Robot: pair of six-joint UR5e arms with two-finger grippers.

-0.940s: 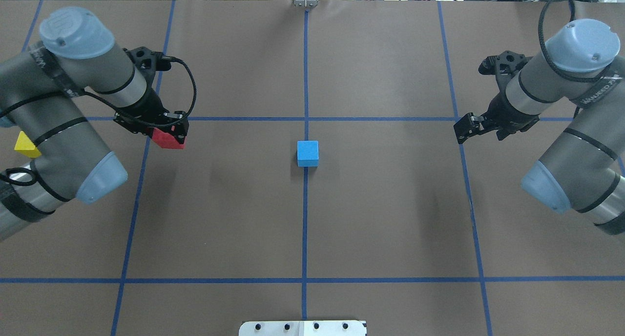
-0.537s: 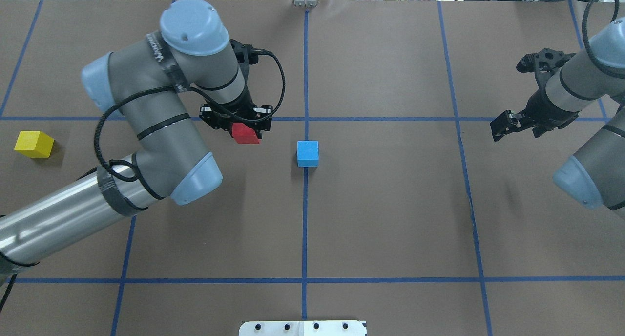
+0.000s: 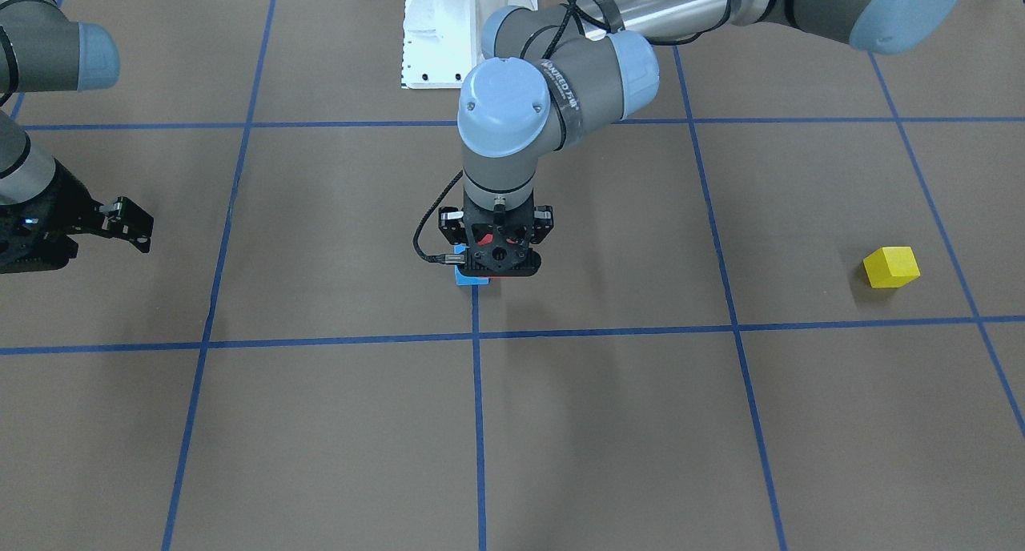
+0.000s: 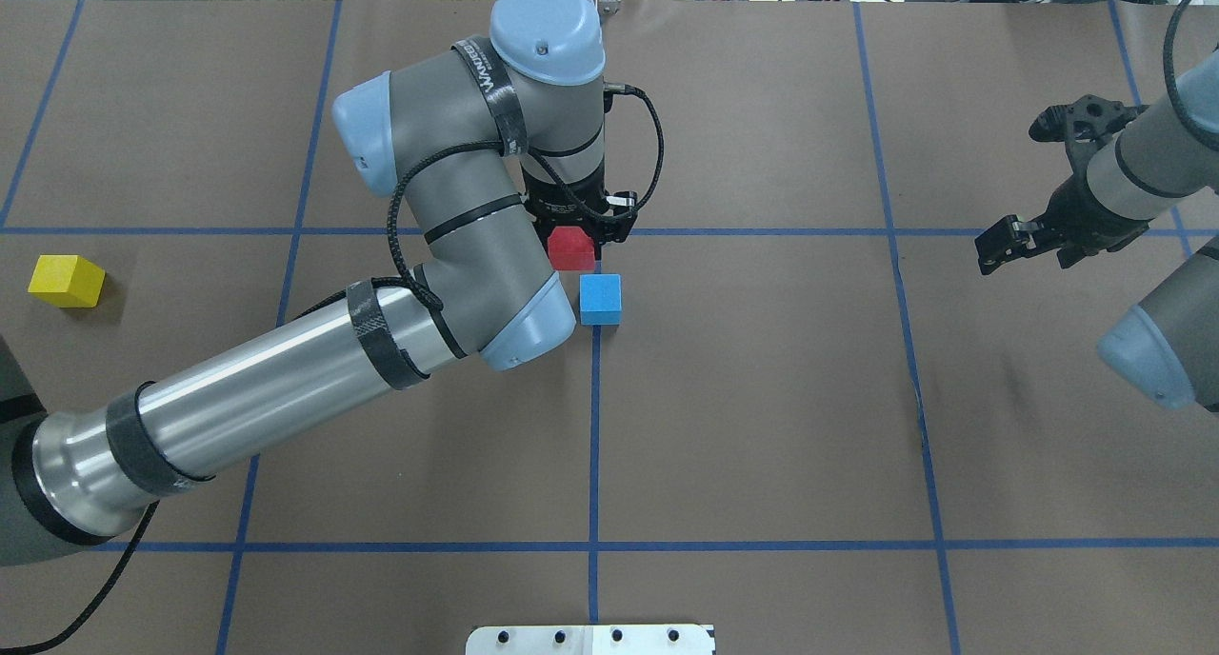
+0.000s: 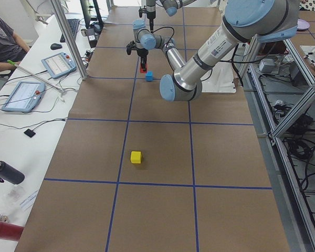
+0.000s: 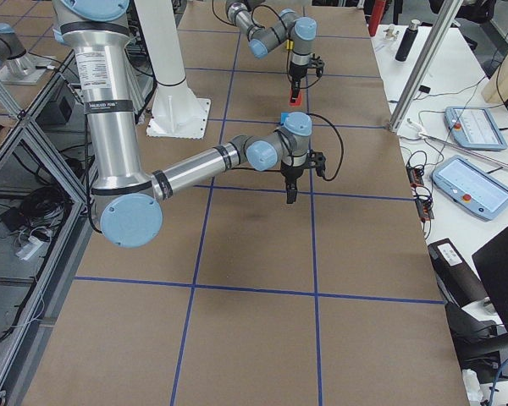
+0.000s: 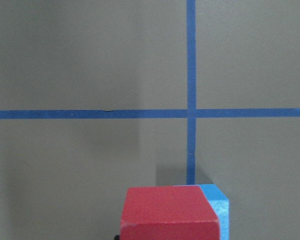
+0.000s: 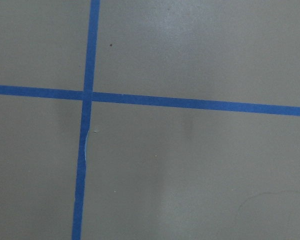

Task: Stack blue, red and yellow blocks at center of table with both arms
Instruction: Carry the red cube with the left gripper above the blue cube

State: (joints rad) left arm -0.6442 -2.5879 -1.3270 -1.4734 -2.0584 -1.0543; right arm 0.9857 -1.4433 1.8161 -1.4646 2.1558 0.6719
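Note:
My left gripper (image 4: 574, 246) is shut on the red block (image 4: 571, 248) and holds it above the table, just beside the blue block (image 4: 600, 299) at the table's centre. In the left wrist view the red block (image 7: 167, 212) overlaps the blue block (image 7: 217, 205), which sticks out at its right. In the front-facing view the left gripper (image 3: 492, 267) hides most of the blue block (image 3: 463, 276). The yellow block (image 4: 67, 281) lies alone at the far left. My right gripper (image 4: 995, 250) is open and empty at the far right, above bare table.
Blue tape lines (image 4: 595, 426) divide the brown table into a grid. The robot's white base plate (image 4: 590, 639) sits at the near edge. An operator (image 5: 5, 42) and tablets (image 5: 23, 94) are at a side bench in the exterior left view.
My left arm has swung right with the red block, from the left side to just beside the blue block. My right gripper has drawn back to the right.

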